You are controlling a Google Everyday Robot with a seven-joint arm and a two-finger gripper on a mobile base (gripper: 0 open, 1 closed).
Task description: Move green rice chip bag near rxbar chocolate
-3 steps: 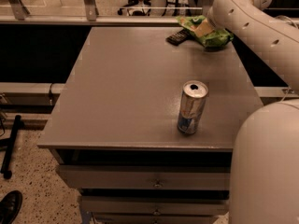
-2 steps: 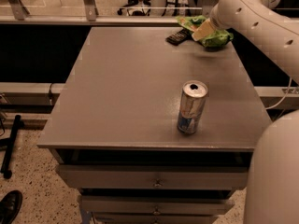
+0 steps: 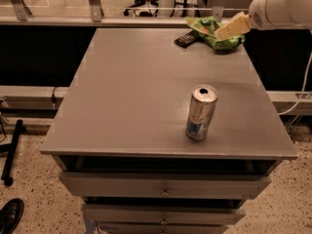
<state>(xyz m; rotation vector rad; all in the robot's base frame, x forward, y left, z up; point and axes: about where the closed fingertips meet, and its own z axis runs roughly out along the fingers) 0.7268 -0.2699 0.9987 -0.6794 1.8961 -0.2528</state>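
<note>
— Withdrawn from the lower right corner since a second ago: white arm (image 3: 280, 6), now only at top right, reaching in over the far edge.
— Still parked in the same place with the gripper (image 3: 233, 27)?
— No, raised above the right part of the green rice chip bag (image 3: 207, 27). Clamped or released: released.
— Rest, big to small?
— Grey cabinet top (image 3: 136, 91) first. Then silver-blue can (image 3: 201, 112), upright near the front, well apart from the work; probably just a bystander. Then the bag, crumpled and flat at the far right corner.
— And the rxbar chocolate (image 3: 186, 39)?
— Smallest: dark, flat, just beside the bag's left edge, perhaps touching. Looks placed close on purpose, so likely past the letting-go stage.
</note>
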